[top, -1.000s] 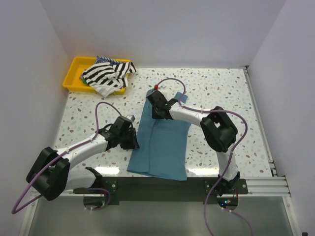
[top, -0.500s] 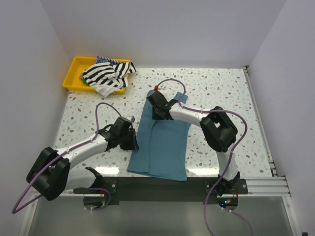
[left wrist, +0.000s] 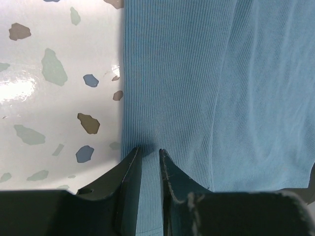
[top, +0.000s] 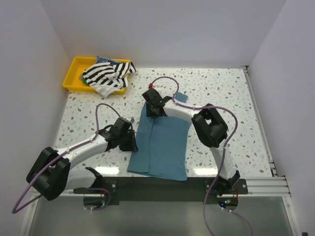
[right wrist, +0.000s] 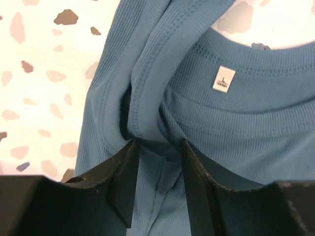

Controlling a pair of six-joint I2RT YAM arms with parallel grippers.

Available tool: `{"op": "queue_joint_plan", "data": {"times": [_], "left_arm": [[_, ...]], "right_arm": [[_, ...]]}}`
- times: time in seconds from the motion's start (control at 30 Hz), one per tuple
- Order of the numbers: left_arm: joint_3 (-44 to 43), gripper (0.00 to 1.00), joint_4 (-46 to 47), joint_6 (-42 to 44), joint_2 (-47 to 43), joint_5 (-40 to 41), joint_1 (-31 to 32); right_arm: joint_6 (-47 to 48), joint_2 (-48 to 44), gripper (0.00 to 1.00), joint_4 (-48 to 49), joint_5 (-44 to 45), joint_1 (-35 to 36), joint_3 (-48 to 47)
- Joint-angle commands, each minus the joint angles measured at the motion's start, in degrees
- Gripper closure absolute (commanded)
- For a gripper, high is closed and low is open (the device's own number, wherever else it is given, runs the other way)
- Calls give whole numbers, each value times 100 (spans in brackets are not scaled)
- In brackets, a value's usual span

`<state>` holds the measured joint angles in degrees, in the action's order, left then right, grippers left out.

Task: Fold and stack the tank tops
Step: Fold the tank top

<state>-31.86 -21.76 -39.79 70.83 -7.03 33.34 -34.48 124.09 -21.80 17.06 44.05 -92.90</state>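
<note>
Your right claw (top: 151, 109) (right wrist: 157, 145) stands spread over the far left corner of the teal tank top (top: 162, 147) (right wrist: 246, 128). A folded, stitched hem of that top runs down into the gap between the two fingers (right wrist: 123, 182), and both fingers rest on the cloth. Just ahead of the tips and off to their right lies the scoop neckline, with a small white label (right wrist: 224, 79) sewn inside it. To the left of this claw there is only bare speckled counter (top: 221, 93).

Your left claw (top: 129, 140) (left wrist: 147, 151) sits at the left long edge of the same top. Its fingers (left wrist: 129, 167) stand close together with a thin slit between them, tips down on the ribbed cloth (left wrist: 197, 73) right at its border. You cannot tell from the wrist view whether they pinch any fabric or just press on it. Ahead and to the right of this claw the cloth lies flat, with one lengthwise fold line running away from the tips; to its left is counter.

The teal top lies folded lengthwise between your two arms. Well beyond the left claw, at the far left corner, the black-and-white striped tank top (top: 103, 76) is heaped in the yellow tray (top: 74, 73).
</note>
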Motion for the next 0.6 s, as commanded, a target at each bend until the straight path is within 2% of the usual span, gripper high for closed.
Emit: {"op": "queue_joint_plan", "data": {"times": [0.0,0.1,0.23,0.37,0.57], "left_arm": [[13,74,-30,147,19,44,-82],[-31,74,-48,199,45,87,-100],[-136,74,-13,340,308,96,-214],[-347,74,180,437,651,79,-302],[-1076,74,426,560,1582,307,-390]], "right_arm": [[283,255,56,-184,140,-107,-500],[362,247,46,-35,166,-169,-396],[486,607,44,-271,78,-397,-807],[653,906,36,-202,-54,-634,-1098],[803,1240,18,-80,-159,-1074,-1546]]}}
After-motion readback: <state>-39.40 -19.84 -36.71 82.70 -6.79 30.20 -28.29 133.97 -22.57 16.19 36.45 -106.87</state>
